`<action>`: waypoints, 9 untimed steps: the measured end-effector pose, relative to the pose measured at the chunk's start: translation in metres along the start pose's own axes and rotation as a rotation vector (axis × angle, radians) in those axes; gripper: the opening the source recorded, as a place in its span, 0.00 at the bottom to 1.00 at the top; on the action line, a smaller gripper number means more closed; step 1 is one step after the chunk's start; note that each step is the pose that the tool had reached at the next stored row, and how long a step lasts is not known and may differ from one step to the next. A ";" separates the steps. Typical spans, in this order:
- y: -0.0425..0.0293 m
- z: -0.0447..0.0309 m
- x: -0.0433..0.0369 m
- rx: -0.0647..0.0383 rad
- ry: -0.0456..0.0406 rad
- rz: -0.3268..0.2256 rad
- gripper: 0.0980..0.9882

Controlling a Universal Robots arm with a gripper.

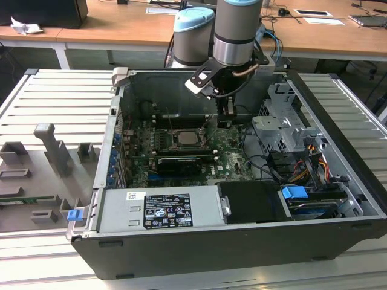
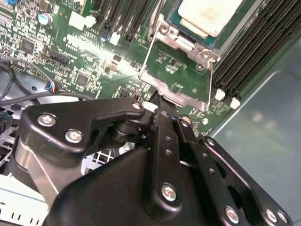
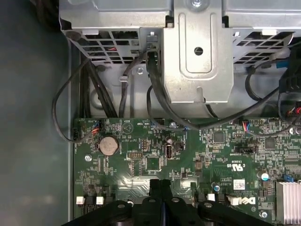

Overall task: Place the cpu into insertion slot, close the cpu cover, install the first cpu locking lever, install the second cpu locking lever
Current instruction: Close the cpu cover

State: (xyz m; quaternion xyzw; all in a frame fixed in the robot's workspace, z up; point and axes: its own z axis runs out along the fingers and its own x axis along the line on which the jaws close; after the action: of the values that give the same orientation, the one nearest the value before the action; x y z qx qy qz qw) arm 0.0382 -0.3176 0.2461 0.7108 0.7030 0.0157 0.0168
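My pincer (image 2: 160,107) is closed with its fingertips pressed together, low over the green board inside the open computer case (image 1: 199,251). Its tip sits right at the free edge of the cpu cover (image 2: 186,99), which is swung open off the socket; I cannot tell whether I touch it. The cpu (image 2: 209,16) lies seated in the insertion slot (image 2: 186,42), pale face up, just beyond the cover's hinged edge.
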 end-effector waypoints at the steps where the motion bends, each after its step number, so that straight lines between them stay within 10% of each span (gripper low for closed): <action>1: -0.0010 0.0000 0.0000 0.000 0.0001 0.000 0.01; 9: -0.0105 -0.0003 0.0001 0.000 0.0001 0.000 0.01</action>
State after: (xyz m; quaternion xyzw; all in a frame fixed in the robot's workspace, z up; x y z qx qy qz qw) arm 0.0277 -0.3174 0.2459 0.7108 0.7030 0.0157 0.0168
